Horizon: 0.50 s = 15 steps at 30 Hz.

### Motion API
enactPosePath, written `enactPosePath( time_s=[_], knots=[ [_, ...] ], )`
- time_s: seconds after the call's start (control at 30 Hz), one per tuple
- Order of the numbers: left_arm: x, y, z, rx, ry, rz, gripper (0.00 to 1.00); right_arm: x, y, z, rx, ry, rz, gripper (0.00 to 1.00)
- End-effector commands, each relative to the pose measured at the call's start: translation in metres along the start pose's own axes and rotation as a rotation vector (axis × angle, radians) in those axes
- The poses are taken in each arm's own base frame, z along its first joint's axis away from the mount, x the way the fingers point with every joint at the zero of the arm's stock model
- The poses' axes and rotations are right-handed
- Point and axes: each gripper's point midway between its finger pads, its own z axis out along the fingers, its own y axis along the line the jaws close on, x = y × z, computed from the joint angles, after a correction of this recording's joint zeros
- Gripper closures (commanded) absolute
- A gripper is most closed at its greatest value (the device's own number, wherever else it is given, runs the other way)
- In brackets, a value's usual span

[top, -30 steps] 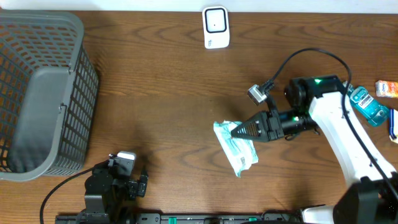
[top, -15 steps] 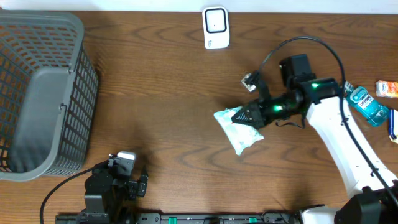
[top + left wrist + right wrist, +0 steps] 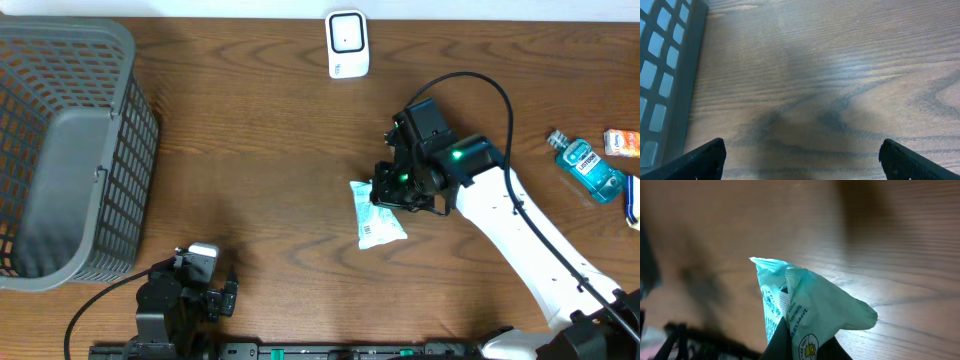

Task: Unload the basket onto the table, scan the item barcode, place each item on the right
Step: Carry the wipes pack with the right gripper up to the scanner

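Observation:
The item is a teal soft pack of wipes (image 3: 378, 214) with blue print, hanging over the middle of the table. My right gripper (image 3: 392, 190) is shut on the pack's upper end. In the right wrist view the pack (image 3: 812, 302) rises crumpled from between the dark fingers (image 3: 785, 342) of that gripper (image 3: 805, 349). A white barcode scanner (image 3: 347, 44) stands at the far edge, well above the pack. My left gripper (image 3: 200, 280) rests at the near left edge. In its wrist view the gripper (image 3: 802, 162) stands wide open over bare wood.
A grey mesh basket (image 3: 70, 150) fills the left side, and its rim (image 3: 670, 75) shows in the left wrist view. A blue mouthwash bottle (image 3: 588, 168) and an orange box (image 3: 622, 142) lie at the far right.
The right arm has come down and turned, carrying the pack with it; the pack still hangs from the gripper. The left arm has not moved.

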Motion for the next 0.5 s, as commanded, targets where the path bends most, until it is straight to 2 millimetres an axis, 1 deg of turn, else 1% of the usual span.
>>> enactPosePath(
  time_s=[0.0, 0.13, 0.27, 0.37, 0.47],
  knots=[
    [0.011, -0.002, 0.003, 0.007, 0.039, -0.006, 0.02, -0.015, -0.012, -0.023, 0.086, -0.143, 0.068, 0.99],
    [0.011, -0.002, 0.003, 0.007, 0.039, -0.006, 0.02, -0.02, -0.015, -0.053, 0.124, -0.282, 0.052, 0.99],
    [0.011, -0.002, 0.003, 0.007, 0.039, -0.006, 0.02, -0.029, -0.023, -0.084, 0.252, -0.489, 0.057, 0.99],
    [0.011, -0.002, 0.003, 0.007, 0.039, -0.006, 0.02, -0.041, -0.021, -0.095, 0.313, -0.615, 0.057, 0.99],
    [0.011, -0.002, 0.003, 0.007, 0.039, -0.006, 0.02, -0.062, -0.016, -0.101, 0.34, -0.727, 0.058, 0.99]
  ],
)
